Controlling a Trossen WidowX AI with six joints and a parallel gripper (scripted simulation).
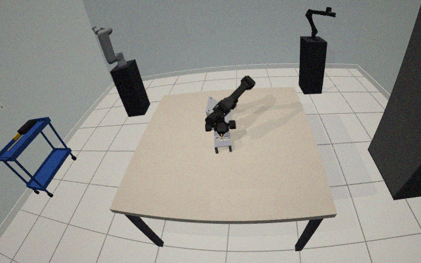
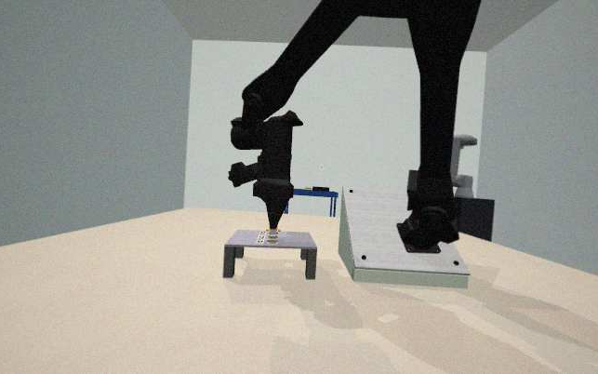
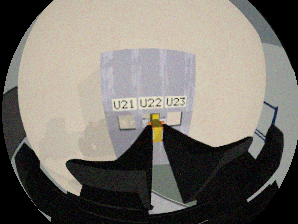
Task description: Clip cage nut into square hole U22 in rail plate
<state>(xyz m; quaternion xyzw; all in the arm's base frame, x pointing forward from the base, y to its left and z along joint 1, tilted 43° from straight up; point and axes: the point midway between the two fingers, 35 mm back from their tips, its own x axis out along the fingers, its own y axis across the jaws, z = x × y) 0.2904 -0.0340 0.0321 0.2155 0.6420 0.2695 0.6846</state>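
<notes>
The jaws [image 1: 221, 135] [image 2: 273, 228] point down, grasping the yellow cage nut [image 1: 222, 137] [image 2: 267, 230] [image 3: 158, 134] at the U22 position of the rail plate [image 1: 226, 142] [image 2: 294, 239] [image 3: 112, 75], which stands on the worktop [image 1: 225, 183] [image 2: 129, 288] [image 3: 60, 65]. Whether its wings are through cannot be told. The U21 hole [image 3: 127, 122] and U23 hole [image 3: 174, 118] hold nothing.

Rail plate [image 1: 226, 142] [image 2: 292, 239] [image 3: 150, 82] on table [image 1: 222, 183] [image 2: 120, 298] [image 3: 225, 65], beside sloped base [image 1: 209, 104] [image 2: 371, 233]

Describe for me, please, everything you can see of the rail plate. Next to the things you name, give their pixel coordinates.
The rail plate [image 1: 226, 143] [image 2: 241, 239] [image 3: 112, 80] is a flat, grey-lilac rectangle, perhaps metal, with lighter streaks in the wrist view. It lies level on dark, blocky legs that stand on the table [image 1: 225, 183] [image 2: 106, 288] [image 3: 55, 65]. White labels U21, U22 and U23 sit in a row beside square holes. The gripper [image 1: 221, 133] [image 2: 273, 228] [image 3: 156, 128] holds the yellow cage nut [image 3: 157, 134] at U22; whether it touches the plate is unclear.
</notes>
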